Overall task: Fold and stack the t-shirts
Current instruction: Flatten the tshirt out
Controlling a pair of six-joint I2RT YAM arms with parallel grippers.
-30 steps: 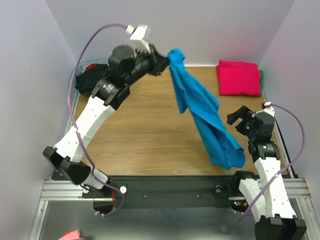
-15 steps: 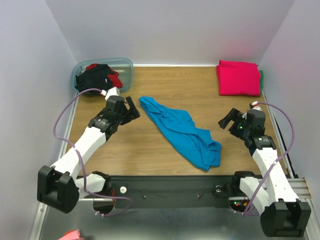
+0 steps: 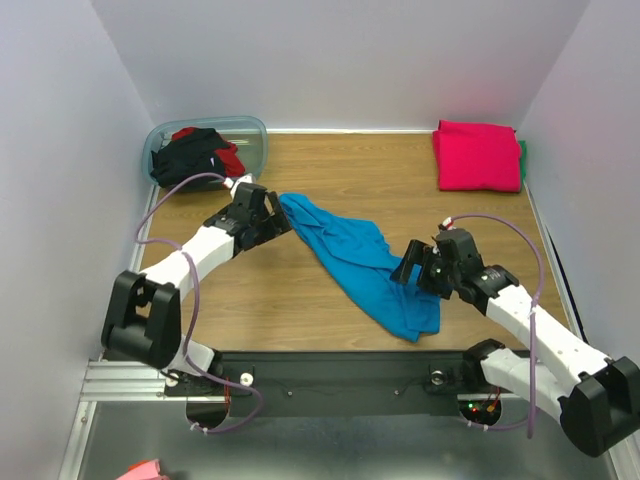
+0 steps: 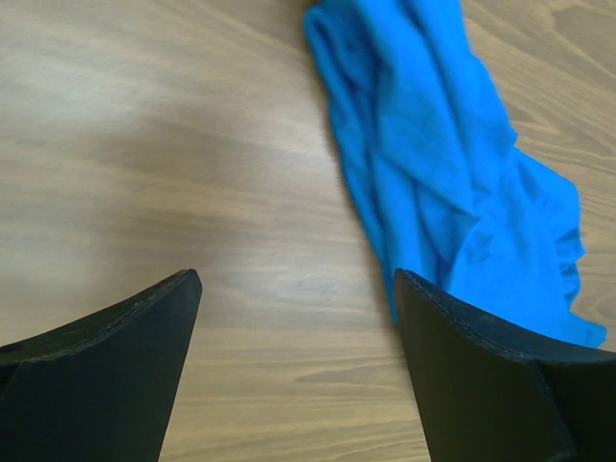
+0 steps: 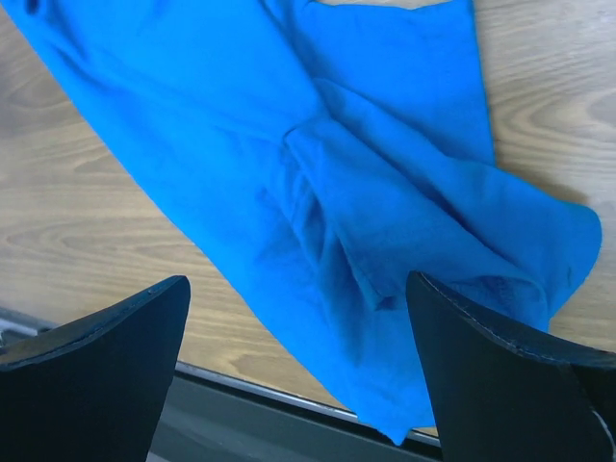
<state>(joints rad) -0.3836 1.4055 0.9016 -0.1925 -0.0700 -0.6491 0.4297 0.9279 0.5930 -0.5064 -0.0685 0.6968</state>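
"Top external view, biggest thing first: why is the table point(image 3: 300, 290) laid out this way?"

"Work runs across it, I'd say. The turquoise-blue t-shirt point(image 3: 355, 255) lies crumpled in a slanting strip from mid-table toward the near edge, where both arms can reach it. The magenta-pink t-shirt point(image 3: 478, 155), folded, sits in the far right corner (likely the start of the stack). The tub point(image 3: 258, 150) in the far left corner holds the black and red t-shirts point(image 3: 195, 155), not yet done."

"And the grippers?"

"At the strip's far end is the left gripper point(image 3: 280, 218), at its near end the right gripper point(image 3: 408, 265). Both wrist views show jaws spread wide, holding nothing. The right one hangs over the cloth, the left over bare wood just beside it. My guess is that each is to take an end and spread the shirt flat."

"What changed?"

"A second ago the left gripper held that shirt pinched high in the air. It has since let go, and the shirt lies as it did half a second ago. The right gripper has moved in from the table's side."
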